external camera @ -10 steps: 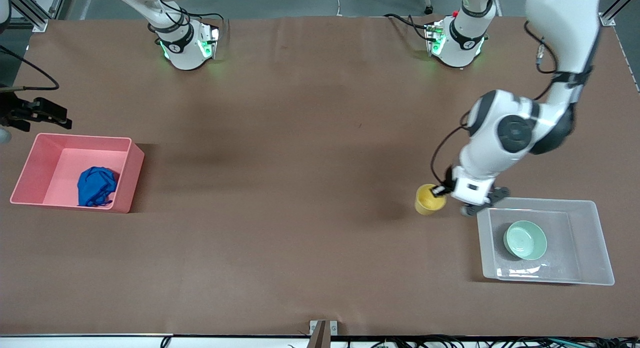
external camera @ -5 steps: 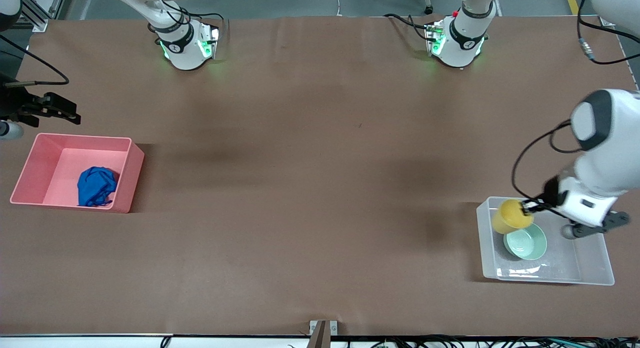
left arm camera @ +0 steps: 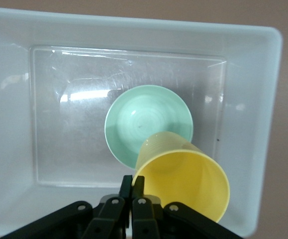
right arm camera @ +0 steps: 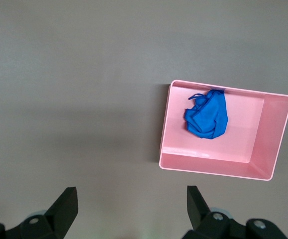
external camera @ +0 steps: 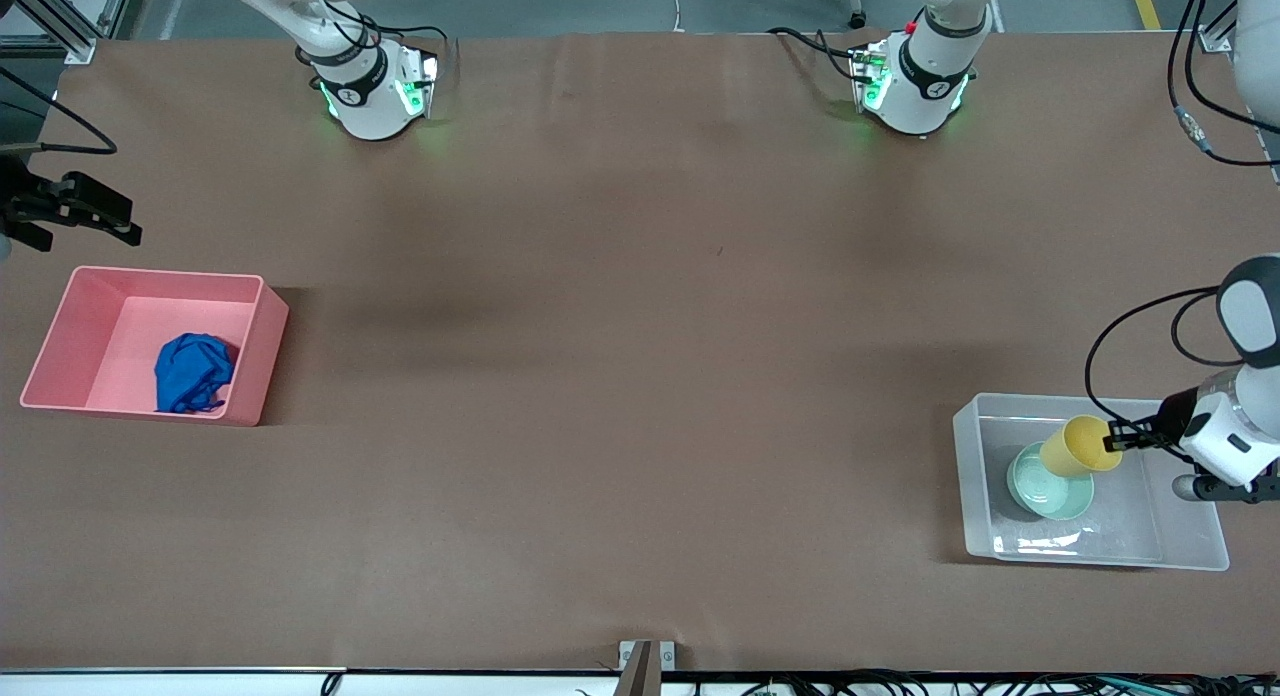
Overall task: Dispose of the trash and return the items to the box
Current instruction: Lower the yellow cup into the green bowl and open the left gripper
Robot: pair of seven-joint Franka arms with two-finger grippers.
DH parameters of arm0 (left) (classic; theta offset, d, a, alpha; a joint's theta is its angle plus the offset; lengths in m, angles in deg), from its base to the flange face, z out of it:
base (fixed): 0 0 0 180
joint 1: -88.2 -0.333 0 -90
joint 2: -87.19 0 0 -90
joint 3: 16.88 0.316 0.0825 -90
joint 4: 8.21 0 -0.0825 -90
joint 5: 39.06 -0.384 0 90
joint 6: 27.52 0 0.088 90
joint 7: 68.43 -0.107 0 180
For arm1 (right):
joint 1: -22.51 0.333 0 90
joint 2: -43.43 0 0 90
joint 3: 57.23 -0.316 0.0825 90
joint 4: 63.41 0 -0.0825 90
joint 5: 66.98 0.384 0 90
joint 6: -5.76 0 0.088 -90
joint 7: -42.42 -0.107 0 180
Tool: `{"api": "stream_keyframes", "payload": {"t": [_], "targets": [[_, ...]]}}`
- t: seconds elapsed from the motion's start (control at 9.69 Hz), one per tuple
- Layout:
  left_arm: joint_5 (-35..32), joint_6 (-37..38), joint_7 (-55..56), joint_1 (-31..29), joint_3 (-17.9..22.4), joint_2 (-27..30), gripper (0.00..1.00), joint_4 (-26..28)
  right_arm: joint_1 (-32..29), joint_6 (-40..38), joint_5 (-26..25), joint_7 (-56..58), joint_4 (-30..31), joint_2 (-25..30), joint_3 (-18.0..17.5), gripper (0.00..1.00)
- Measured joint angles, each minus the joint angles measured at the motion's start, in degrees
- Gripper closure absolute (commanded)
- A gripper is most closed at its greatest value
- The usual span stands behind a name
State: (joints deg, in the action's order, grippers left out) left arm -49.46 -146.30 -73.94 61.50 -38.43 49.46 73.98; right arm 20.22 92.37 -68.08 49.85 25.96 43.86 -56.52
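Note:
My left gripper [external camera: 1112,438] [left arm camera: 135,185] is shut on the rim of the yellow cup [external camera: 1078,446] [left arm camera: 183,179] and holds it tilted over the clear box [external camera: 970,476] [left arm camera: 9,99], just above the mint-green bowl [external camera: 1040,491] [left arm camera: 144,119] that lies in the box. The blue wad of trash [external camera: 190,373] [right arm camera: 207,115] lies in the pink bin [external camera: 250,346] [right arm camera: 263,134] at the right arm's end of the table. My right gripper [external camera: 75,216] [right arm camera: 131,206] is open and empty, up in the air beside the pink bin.
The two arm bases [external camera: 370,86] [external camera: 915,76] stand along the table's edge farthest from the front camera. Brown table surface [external camera: 620,376] lies between the pink bin and the clear box.
My left gripper has carried the yellow cup from the table beside the box to over the box and the green bowl. The right gripper has shifted slightly near the pink bin.

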Motion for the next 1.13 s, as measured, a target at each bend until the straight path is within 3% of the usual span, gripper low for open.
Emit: {"api": "stream_keyframes", "payload": {"t": [0.41, 0.62, 0.72, 0.83, 0.93, 1.13], "targets": [[-2.79, -1.91, -0.54, 0.15, 0.38, -4.95, 0.99, -0.95, 2.01, -2.54, 0.0, -1.97, -0.04, 0.01, -0.01, 0.03], [-3.6, -3.05, -1.04, 0.2, 0.93, -6.24, 0.83, -1.02, 2.0, -2.83, 0.0, -1.97, -0.04, 0.01, 0.17, 0.03], [-4.49, -3.79, -1.05, 0.18, 1.22, -6.57, 0.57, -1.06, 2.0, -2.86, 0.0, -1.97, -0.03, 0.01, 0.2, 0.03], [-4.95, -4.04, -1.09, 0.2, 1.28, -6.59, 0.17, -1.25, 2.0, -2.88, 0.0, -1.97, -0.03, 0.01, 0.21, 0.03], [-5.12, -4.23, -1.14, 0.32, 1.19, -6.51, 0.0, -1.83, 2.0, -2.88, 0.0, -1.97, -0.04, 0.01, 0.23, 0.03], [-5.14, -4.26, -1.18, 0.36, 0.7, -5.2, 0.0, -3.25, 2.0, -2.89, 0.0, -1.97, -0.02, 0.01, 0.25, 0.03]]}}
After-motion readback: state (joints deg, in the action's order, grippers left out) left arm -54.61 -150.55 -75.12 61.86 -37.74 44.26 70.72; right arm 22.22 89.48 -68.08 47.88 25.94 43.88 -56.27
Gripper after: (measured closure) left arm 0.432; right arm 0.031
